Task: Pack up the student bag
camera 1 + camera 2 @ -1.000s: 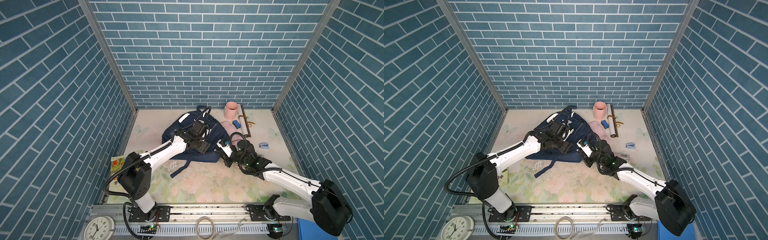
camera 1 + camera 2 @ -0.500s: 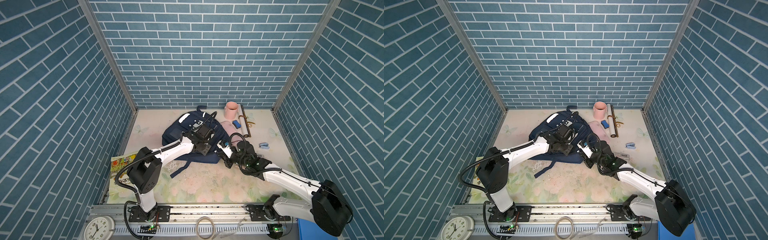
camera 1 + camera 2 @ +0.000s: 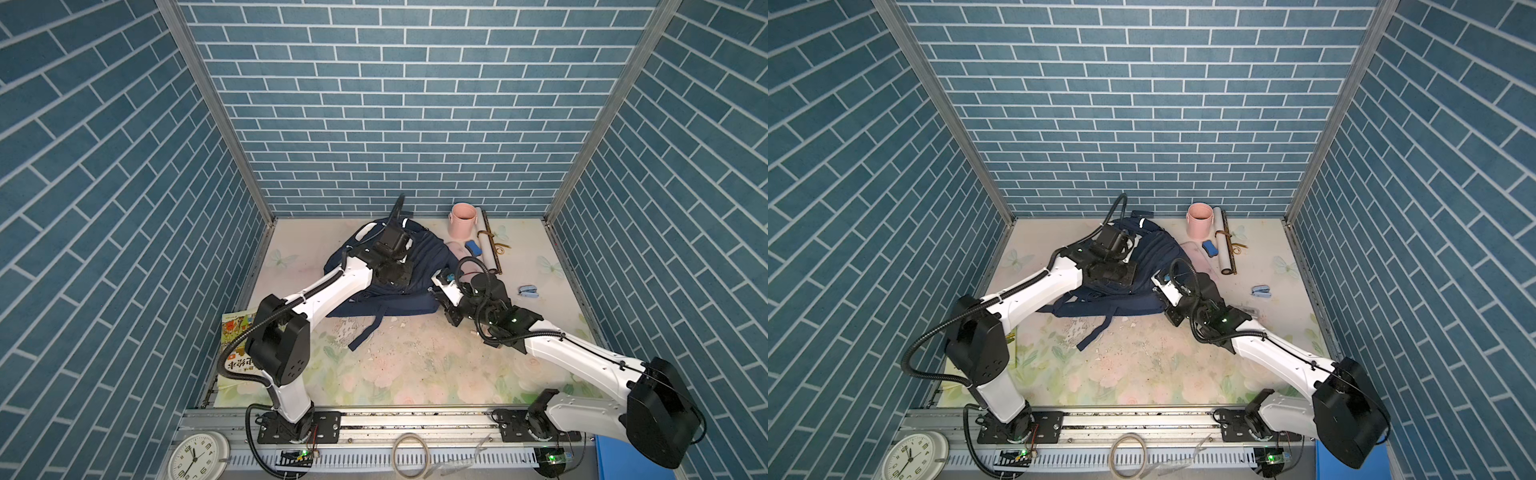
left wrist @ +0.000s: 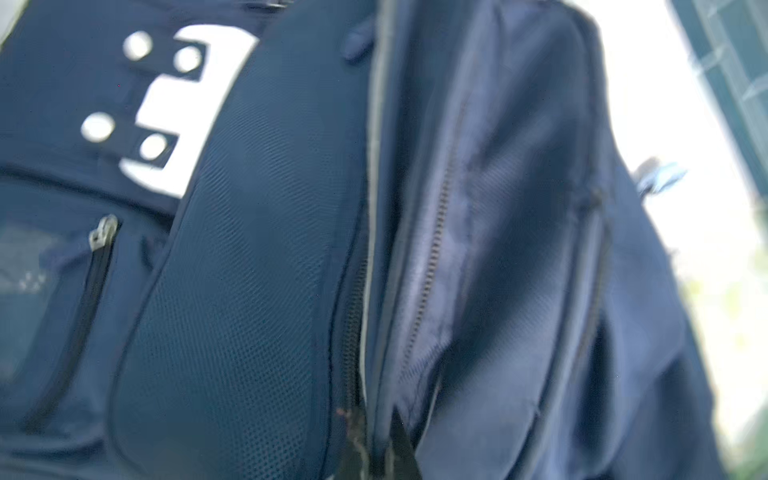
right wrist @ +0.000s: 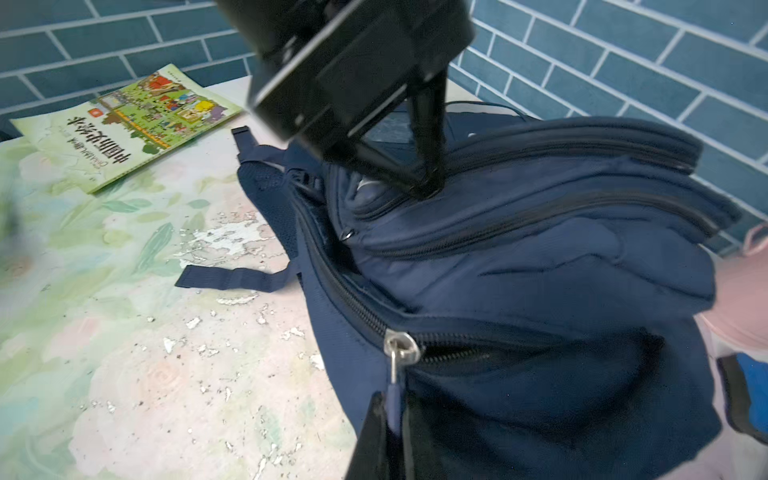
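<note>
Right wrist view: right gripper (image 5: pixel 391 430) clenched on the zipper pull (image 5: pixel 394 395) of the student bag (image 5: pixel 540 270), which lies on the surface (image 5: pixel 166 395); pocket slightly unzipped, contents unseen. The left gripper (image 5: pixel 428 186) is clenched on the bag's upper fabric. The nearby book (image 5: pixel 137 120) has Chinese characters on its cover.

Your left wrist view of the student bag (image 4: pixel 257 266) is blurred. The left arm (image 3: pixel 332 291) hides part of the book (image 3: pixel 235 332) from you.
</note>
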